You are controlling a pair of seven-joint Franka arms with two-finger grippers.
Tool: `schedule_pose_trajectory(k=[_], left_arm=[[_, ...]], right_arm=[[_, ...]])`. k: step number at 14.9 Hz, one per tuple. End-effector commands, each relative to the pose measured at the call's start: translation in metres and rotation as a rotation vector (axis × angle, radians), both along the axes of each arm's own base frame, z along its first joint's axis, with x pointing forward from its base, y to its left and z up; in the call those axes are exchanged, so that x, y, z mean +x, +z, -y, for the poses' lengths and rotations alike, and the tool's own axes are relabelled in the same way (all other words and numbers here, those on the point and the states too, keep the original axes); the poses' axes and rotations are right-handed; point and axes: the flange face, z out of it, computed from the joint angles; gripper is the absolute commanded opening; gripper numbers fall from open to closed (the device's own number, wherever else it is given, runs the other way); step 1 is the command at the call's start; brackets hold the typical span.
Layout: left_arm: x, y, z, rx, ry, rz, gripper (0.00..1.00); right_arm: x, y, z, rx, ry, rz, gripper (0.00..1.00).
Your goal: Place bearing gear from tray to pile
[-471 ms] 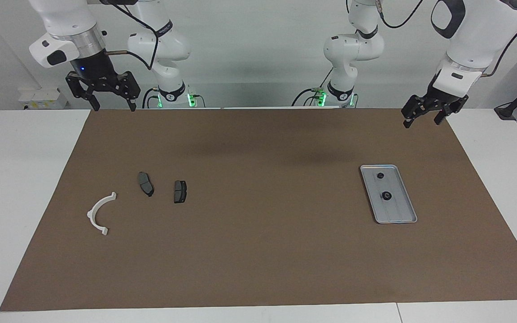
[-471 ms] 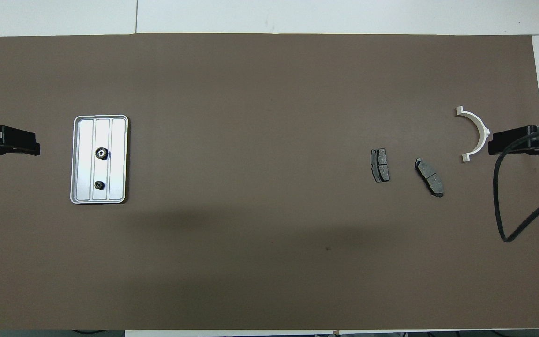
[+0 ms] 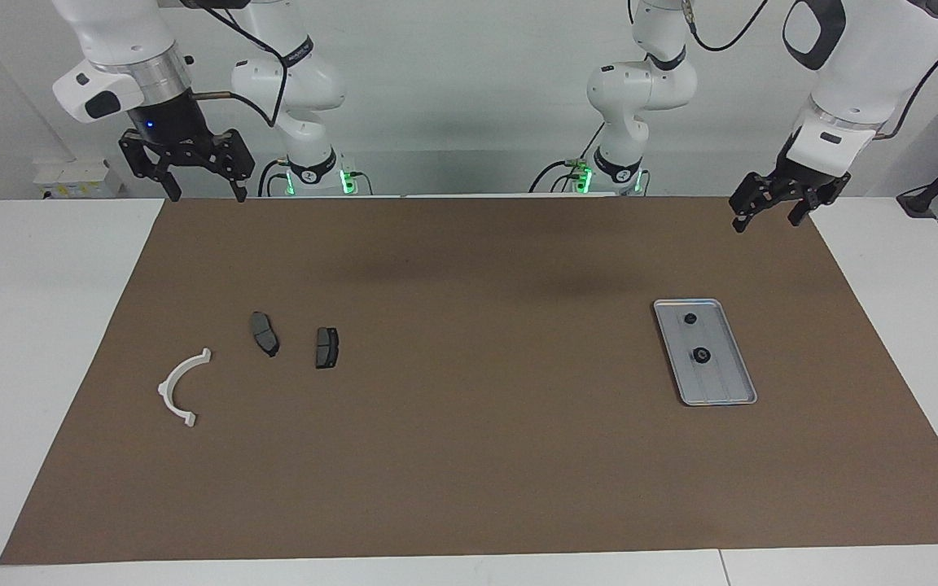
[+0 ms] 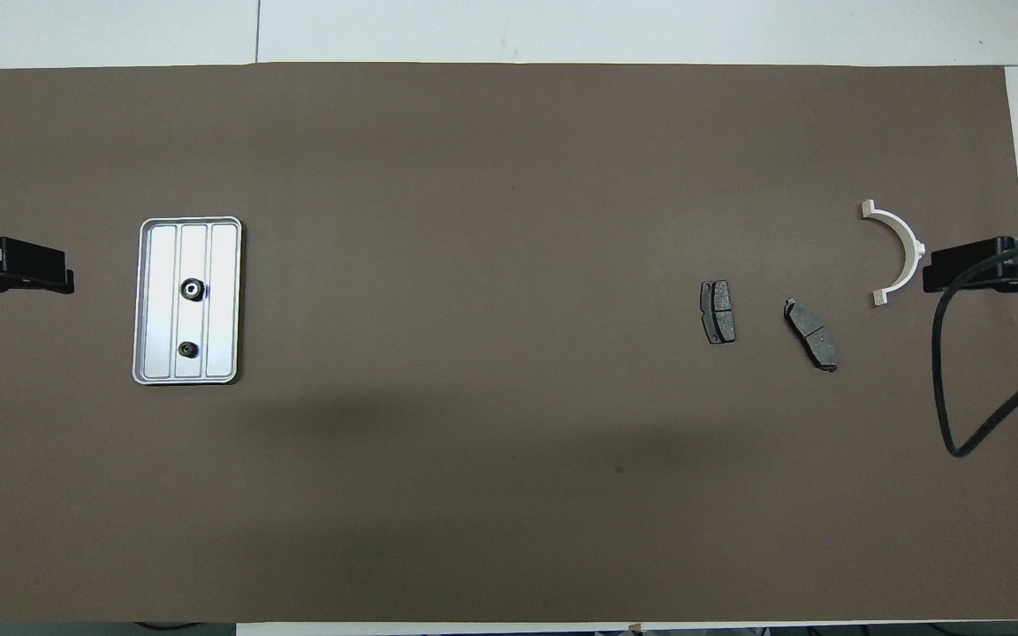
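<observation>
On the brown mat (image 3: 469,456), toward the left arm's end of the table, the tray (image 3: 734,391) holds two small dark bearing gears: the larger gear (image 3: 702,355) sits about mid-tray and the smaller gear (image 3: 690,319) lies nearer to the robots. The pile lies well apart from it at the right arm's end: a white bracket (image 3: 180,389) and two brake pads (image 3: 265,333), (image 3: 326,347) (none of them touching). The left gripper (image 3: 764,216) hangs in the air over the mat beside the tray, jaws spread and empty; the right gripper (image 3: 205,185) hovers likewise over the mat at its own end, jaws spread, holding nothing. Nothing has been picked yet. The likely trouble lies in the grasp: the gears are small and round on a ribbed metal floor, so a finger landing off-centre could roll one away, or catch the rim and shift the tray. The long carry to the pile invites a drop if the grip is shallow.
</observation>
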Motion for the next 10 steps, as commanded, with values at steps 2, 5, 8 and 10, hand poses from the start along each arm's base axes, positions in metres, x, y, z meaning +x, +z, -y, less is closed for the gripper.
schedule_pose_trajectory(k=[2,5,8,10], left_arm=[[-0.006,0.001,-0.009,0.0,0.028,-0.003,1.0],[-0.002,0.001,-0.009,-0.001,0.024,0.03,0.96],[0.007,-0.008,-0.018,-0.002,0.038,0.097,0.91],[0.018,-0.025,-0.025,-0.002,0.048,0.127,0.86]], right_arm=[[-0.002,0.001,0.002,0.003,-0.021,0.007,1.0],[-0.003,0.001,0.001,0.001,-0.017,0.004,1.0],[-0.003,0.001,0.002,0.003,-0.015,0.004,1.0],[-0.003,0.001,0.002,0.003,-0.014,0.004,1.0]])
